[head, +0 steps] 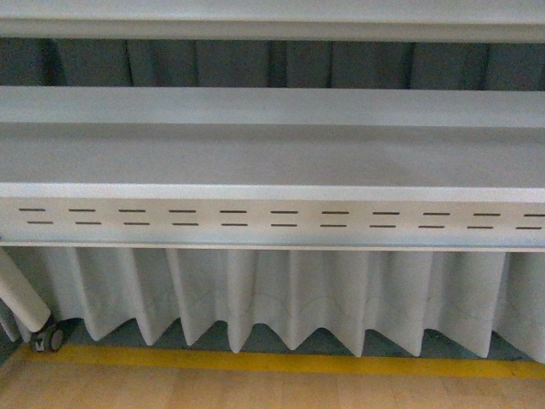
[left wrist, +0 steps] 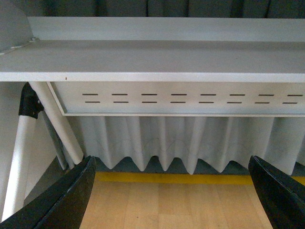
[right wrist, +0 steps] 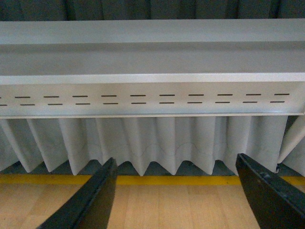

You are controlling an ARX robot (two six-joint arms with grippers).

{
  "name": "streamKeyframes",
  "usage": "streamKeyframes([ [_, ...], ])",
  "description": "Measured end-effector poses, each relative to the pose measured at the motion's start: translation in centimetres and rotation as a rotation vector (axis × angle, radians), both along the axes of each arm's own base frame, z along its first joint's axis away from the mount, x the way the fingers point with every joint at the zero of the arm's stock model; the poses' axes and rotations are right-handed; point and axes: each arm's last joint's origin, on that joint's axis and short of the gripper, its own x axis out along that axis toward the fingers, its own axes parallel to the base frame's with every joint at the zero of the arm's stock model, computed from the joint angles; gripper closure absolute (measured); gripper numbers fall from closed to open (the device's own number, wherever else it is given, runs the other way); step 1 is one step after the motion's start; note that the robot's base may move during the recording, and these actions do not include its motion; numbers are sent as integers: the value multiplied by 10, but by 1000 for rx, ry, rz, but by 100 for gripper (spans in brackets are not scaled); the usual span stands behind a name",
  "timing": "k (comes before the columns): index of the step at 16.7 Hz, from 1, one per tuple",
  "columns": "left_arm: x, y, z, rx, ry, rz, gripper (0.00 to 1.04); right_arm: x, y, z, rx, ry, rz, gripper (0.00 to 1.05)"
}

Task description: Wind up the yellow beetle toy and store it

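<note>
The yellow beetle toy is out of view in all three views. My left gripper (left wrist: 171, 191) is open, its black fingers (left wrist: 66, 200) spread wide over bare wooden floor with nothing between them. My right gripper (right wrist: 176, 195) is open too, and its dark fingers (right wrist: 90, 200) frame only floor and the yellow line. Neither arm shows in the front view.
A long grey table (head: 272, 153) with a slotted front panel (head: 272, 217) runs across the front view, a white pleated skirt (head: 281, 298) hanging below. A yellow floor stripe (head: 272, 362) runs along its foot. White frame legs (left wrist: 52, 119) and a caster wheel (head: 47, 338) stand at the left.
</note>
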Motion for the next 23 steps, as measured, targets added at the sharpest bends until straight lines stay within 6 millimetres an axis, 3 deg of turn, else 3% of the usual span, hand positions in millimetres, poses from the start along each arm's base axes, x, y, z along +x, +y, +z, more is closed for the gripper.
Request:
streamKeyframes([
  [3, 0, 0, 0, 0, 0, 0, 7, 0, 0, 0, 0, 0, 0, 5],
  [23, 0, 0, 0, 0, 2, 1, 7, 0, 0, 0, 0, 0, 1, 7],
])
